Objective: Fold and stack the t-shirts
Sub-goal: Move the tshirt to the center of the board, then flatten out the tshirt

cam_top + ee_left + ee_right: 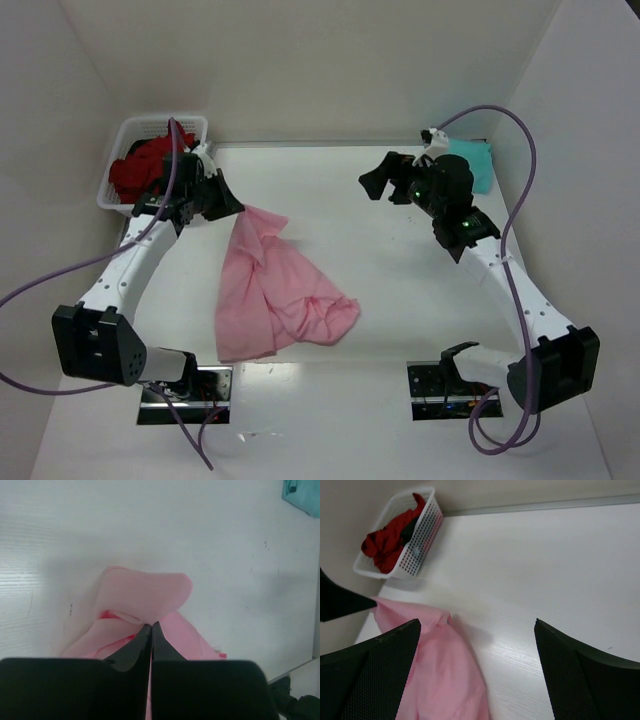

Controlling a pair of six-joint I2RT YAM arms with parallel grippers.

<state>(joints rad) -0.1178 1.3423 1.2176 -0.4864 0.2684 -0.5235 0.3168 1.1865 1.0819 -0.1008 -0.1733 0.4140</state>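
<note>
The light pink t-shirt (pixel 270 295) lies crumpled on the white table, left of centre. My left gripper (pixel 234 207) is shut on its far upper corner and lifts that corner slightly. In the left wrist view the jaws (pixel 151 625) pinch pink fabric (pixel 142 596). My right gripper (pixel 376 184) is open and empty above the bare table, right of the pink shirt; in its own view (pixel 477 623) the pink shirt (pixel 440 680) lies at the lower left. A folded teal t-shirt (pixel 476 161) lies at the back right. Dark red t-shirts (pixel 145 168) fill the basket.
The white lattice basket (pixel 135 130) stands in the back left corner, right behind my left gripper; it also shows in the right wrist view (pixel 424 527). White walls enclose the table on the left, back and right. Purple cables hang from both arms.
</note>
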